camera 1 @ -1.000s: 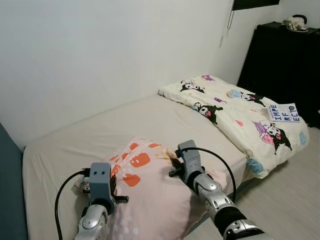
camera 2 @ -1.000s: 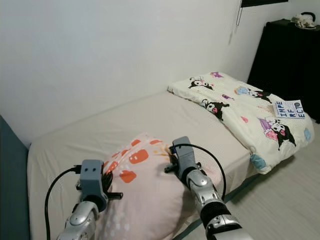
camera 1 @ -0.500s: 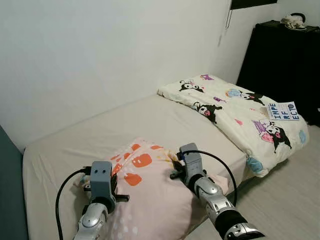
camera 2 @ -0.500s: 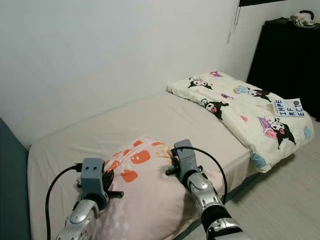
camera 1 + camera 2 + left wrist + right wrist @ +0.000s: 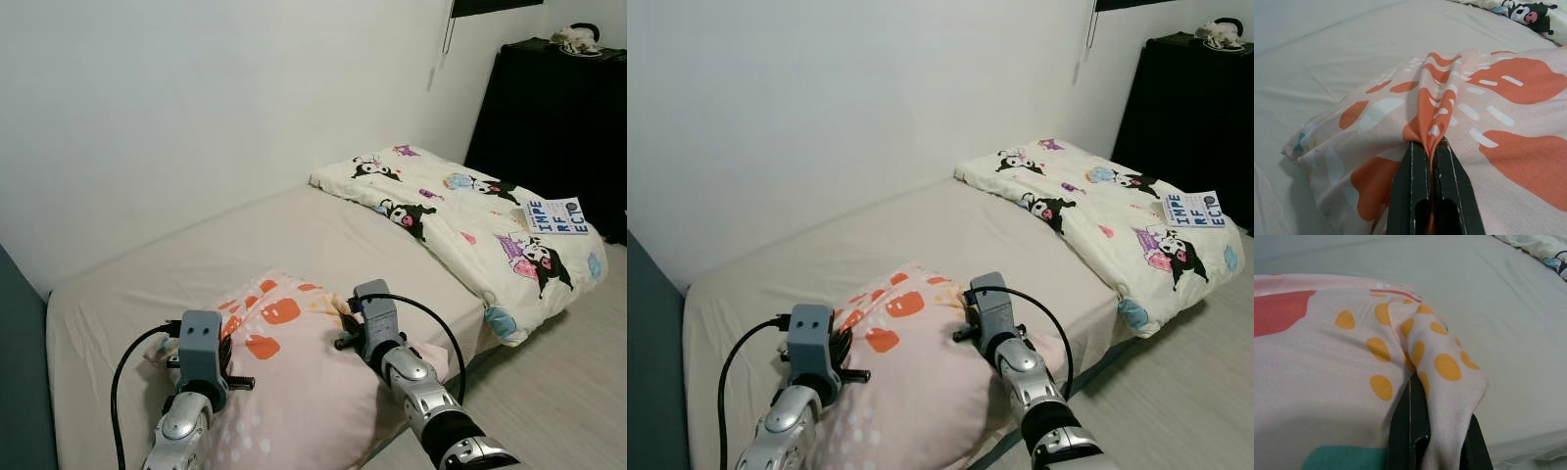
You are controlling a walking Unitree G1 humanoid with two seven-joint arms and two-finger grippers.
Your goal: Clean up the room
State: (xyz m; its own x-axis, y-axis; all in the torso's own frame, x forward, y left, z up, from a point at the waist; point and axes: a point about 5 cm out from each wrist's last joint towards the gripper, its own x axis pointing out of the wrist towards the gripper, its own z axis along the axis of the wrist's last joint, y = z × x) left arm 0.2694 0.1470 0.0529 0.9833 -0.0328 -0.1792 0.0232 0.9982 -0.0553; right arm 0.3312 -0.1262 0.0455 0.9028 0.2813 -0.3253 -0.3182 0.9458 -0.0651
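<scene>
A pink pillow [image 5: 294, 382] with orange, yellow and white shapes lies on the near part of the beige bed [image 5: 196, 264]. My left gripper [image 5: 1431, 147] is shut on a pinched fold of its cover on the pillow's left side. My right gripper [image 5: 1422, 382] is shut on a yellow-dotted corner on the pillow's right side. Both arms reach forward from the bottom of the eye views, the left wrist [image 5: 201, 357] and the right wrist [image 5: 377, 323] flanking the pillow.
A white cartoon-print duvet [image 5: 470, 220] is bunched at the bed's far right end, with a printed card [image 5: 554, 217] on it. A black cabinet [image 5: 558, 117] stands at the right. The white wall runs behind the bed; pale wooden floor [image 5: 558, 392] lies right of it.
The pillow and both grippers have stayed about where they were. Both grips stay the same.
</scene>
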